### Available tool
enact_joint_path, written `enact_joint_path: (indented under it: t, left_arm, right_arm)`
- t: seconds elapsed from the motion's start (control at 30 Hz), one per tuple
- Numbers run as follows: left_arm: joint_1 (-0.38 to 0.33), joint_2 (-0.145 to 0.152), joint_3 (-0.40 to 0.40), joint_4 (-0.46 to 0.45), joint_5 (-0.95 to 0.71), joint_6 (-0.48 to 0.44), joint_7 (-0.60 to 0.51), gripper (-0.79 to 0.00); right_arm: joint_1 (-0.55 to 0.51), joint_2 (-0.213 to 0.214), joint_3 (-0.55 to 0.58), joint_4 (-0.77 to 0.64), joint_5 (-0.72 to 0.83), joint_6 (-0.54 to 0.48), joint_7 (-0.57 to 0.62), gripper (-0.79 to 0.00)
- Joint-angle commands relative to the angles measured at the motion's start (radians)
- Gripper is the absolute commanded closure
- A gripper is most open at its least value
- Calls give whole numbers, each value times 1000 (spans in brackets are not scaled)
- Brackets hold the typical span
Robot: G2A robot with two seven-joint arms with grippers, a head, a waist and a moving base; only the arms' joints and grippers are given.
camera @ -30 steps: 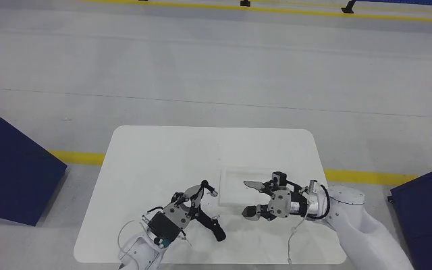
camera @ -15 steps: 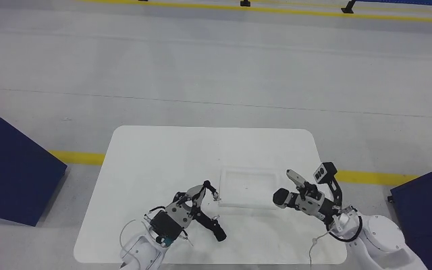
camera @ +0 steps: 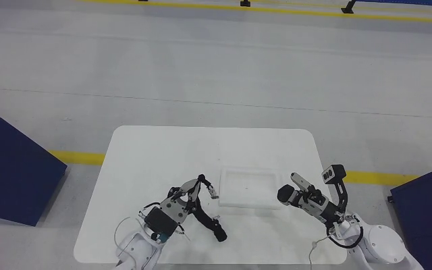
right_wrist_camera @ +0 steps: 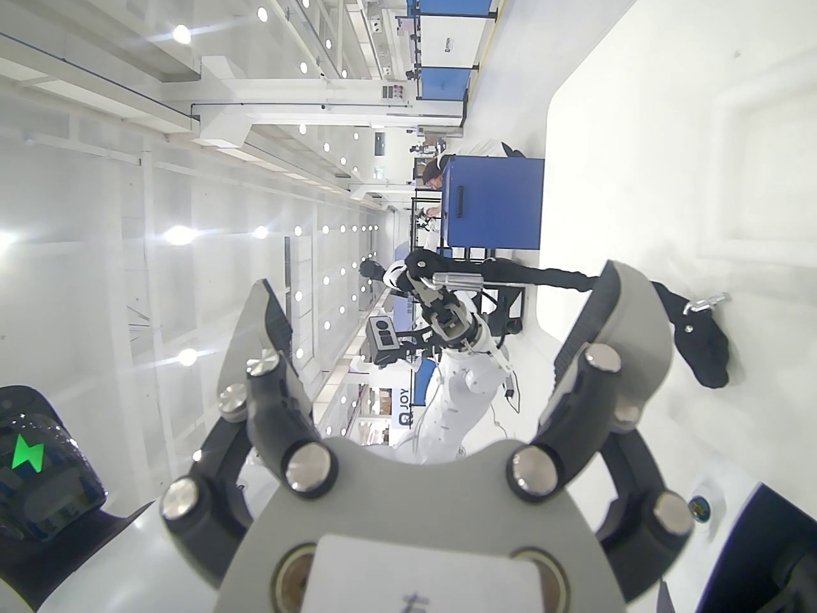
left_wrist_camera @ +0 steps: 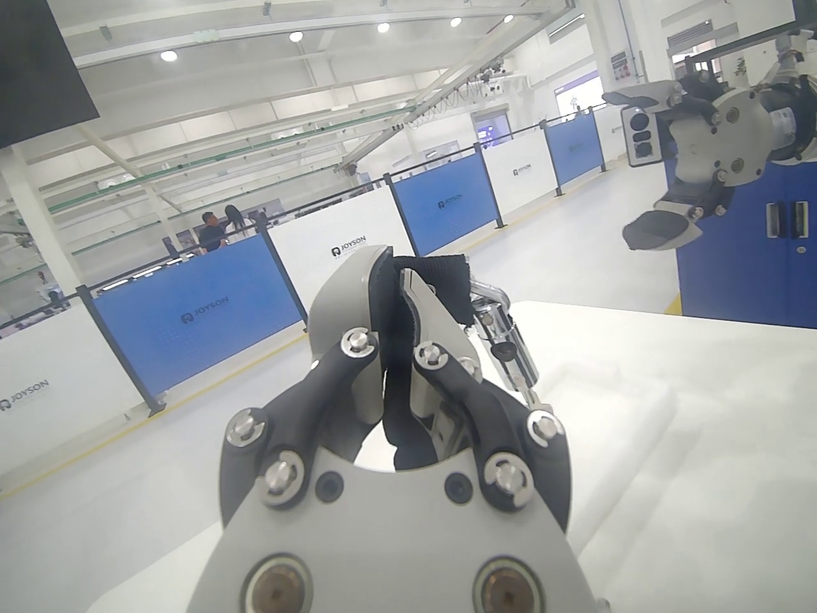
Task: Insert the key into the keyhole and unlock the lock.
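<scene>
Now the right gripper (camera: 289, 187) sits at the lower right of the top view, just past the right edge of the white tray (camera: 250, 185). A second ago it hung over the tray's lower middle, close to the other arm, so it has drawn back and turned its wrist. Its fingers are spread wide with nothing between them, as they were then. The left gripper (left_wrist_camera: 392, 271) has barely shifted and stays at the lower centre-left, by the tray's left edge. Its fingers are pressed together on what looks like a black strap (left_wrist_camera: 440, 271). The chrome lock (left_wrist_camera: 504, 338) lies right against the outer side of one finger, its dark keyhole facing roughly toward the wrist camera. I cannot make out the key anywhere. The lock and the empty right gripper are now well apart, with the tray between them. I judge that insertion is not under way and that the right arm has finished and drawn back.
</scene>
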Motion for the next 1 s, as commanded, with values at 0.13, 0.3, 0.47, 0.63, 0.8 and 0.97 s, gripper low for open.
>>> enact_joint_path:
  t: [0.13,0.3,0.47,0.63,0.8,0.97]
  left_arm:
    - [-18,10,-69,-76,30,10,-59,0]
    - [-55,13,-109,-126,37,12,-96,0]
    - [-91,14,-125,-145,41,4,-131,0]
    - [-126,11,-104,-72,59,-3,-161,0]
    - [-155,4,-58,65,89,14,-184,0]
    - [-188,-8,-5,221,87,29,-200,0]
  right_arm:
    - [0,0,0,0,0,0,0,-785]
    - [0,0,0,0,0,0,0,-785]
    - [0,0,0,0,0,0,0,-785]
    - [0,0,0,0,0,0,0,-785]
    - [0,0,0,0,0,0,0,-785]
    - [0,0,0,0,0,0,0,-785]
